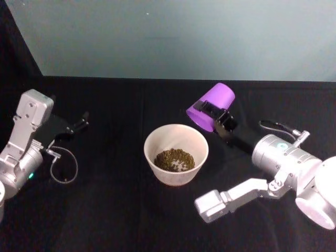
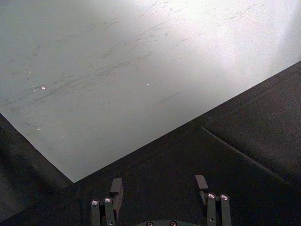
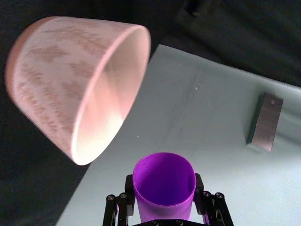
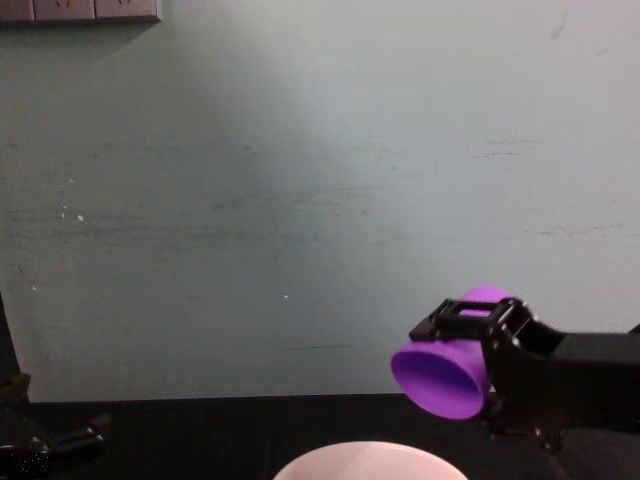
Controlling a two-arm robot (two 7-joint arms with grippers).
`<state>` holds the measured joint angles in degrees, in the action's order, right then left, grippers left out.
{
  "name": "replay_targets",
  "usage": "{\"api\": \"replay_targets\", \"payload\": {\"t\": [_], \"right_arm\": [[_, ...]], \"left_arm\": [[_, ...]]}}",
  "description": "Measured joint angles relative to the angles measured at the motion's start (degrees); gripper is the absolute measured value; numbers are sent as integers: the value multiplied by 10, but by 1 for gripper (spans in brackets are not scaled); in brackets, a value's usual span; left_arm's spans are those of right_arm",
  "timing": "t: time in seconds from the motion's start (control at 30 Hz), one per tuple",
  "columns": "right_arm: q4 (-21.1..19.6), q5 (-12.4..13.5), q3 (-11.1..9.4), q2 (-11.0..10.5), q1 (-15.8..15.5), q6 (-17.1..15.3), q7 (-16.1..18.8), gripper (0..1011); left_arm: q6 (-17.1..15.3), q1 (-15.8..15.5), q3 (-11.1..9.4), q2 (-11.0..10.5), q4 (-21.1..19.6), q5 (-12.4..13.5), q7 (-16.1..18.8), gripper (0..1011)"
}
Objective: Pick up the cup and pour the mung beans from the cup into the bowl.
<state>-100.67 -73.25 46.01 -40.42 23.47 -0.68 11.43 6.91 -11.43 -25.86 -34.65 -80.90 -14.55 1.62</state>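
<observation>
— What's the biggest thing in front of you?
— The black table [image 1: 105, 220], which runs back to a pale wall [image 1: 173, 37].

— And your arms?
— My left gripper [image 1: 79, 123] sits low at the left side of the table. Its fingers [image 2: 115, 186] are spread apart with nothing between them. My right gripper [image 1: 212, 111] is up in the air on the right, clamped around the sides of the cup [image 1: 212, 105].

— Where's the bowl?
— The bowl [image 1: 157, 170] stands upright near the middle of the table, between my two arms.

— And the cup?
— It hangs above the table, just behind and to the right of the bowl, not touching it. It is tipped well over, with its mouth facing down toward the bowl and its base pointing up and away. From my right wrist, the inside of the cup looks bare.

— The smallest bits?
— The mung beans [image 1: 174, 159] lie in a heap at the bottom of the bowl.
</observation>
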Motion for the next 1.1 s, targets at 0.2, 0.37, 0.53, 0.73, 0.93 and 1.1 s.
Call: {"api": "replay_targets", "payload": {"t": [0.2,0.37,0.53,0.73,0.93,1.1], "right_arm": [[5,157,-69,16,-31,19,-10,722],[21,360,-154,44,-62,32,24,722],[45,577,-243,90,-86,7,102,722],[71,741,-309,132,-103,-2,142,722],[89,850,-340,155,-108,-17,173,722],[101,908,-350,162,-107,-31,197,722]], "left_arm": [[0,0,0,0,0,0,0,1000],[0,0,0,0,0,0,0,1000],[0,0,0,0,0,0,0,1000],[0,0,0,0,0,0,0,1000],[0,0,0,0,0,0,0,1000],[0,0,0,0,0,0,0,1000]]}}
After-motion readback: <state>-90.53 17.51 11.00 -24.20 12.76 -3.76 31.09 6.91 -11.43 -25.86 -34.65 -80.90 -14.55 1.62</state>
